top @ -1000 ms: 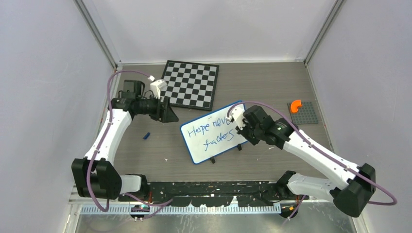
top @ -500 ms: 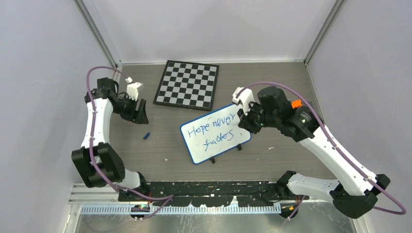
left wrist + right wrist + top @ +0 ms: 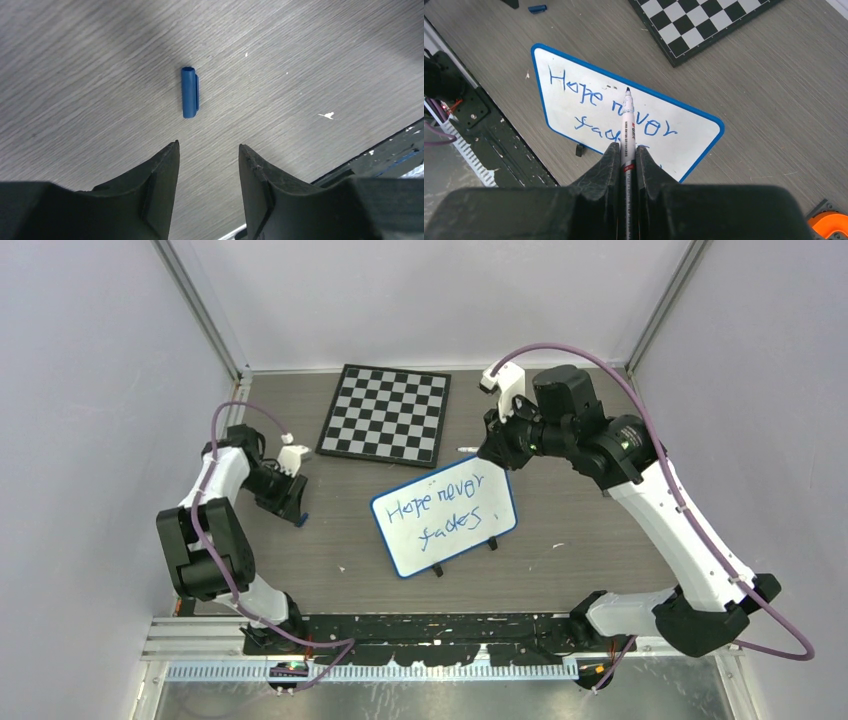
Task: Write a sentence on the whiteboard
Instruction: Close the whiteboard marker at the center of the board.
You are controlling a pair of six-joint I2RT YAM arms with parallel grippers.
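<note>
The whiteboard (image 3: pixel 412 548) (image 3: pixel 694 134), white with a blue rim, lies tilted in the middle of the table. On it the sentence (image 3: pixel 438 511) (image 3: pixel 589 95) reads "Hope never fades" in blue, in two lines. My right gripper (image 3: pixel 497 449) (image 3: pixel 626 150) hangs above the board's far edge, shut on a white marker (image 3: pixel 628 115) whose tip is off the surface. At the left, my left gripper (image 3: pixel 291 508) (image 3: pixel 207 147) hovers low and open over the table. A small blue marker cap (image 3: pixel 189 92) (image 3: pixel 538 8) lies just ahead of its empty fingertips.
A black-and-white chessboard (image 3: pixel 385 412) (image 3: pixel 704 20) lies at the back of the table. An orange piece (image 3: pixel 830 224) shows at the lower right corner of the right wrist view. A black rail (image 3: pixel 440 626) runs along the near edge.
My right gripper has risen off the whiteboard and moved toward the back with the marker. My left arm swung back from the chessboard to the blue cap, and its jaws narrowed.
</note>
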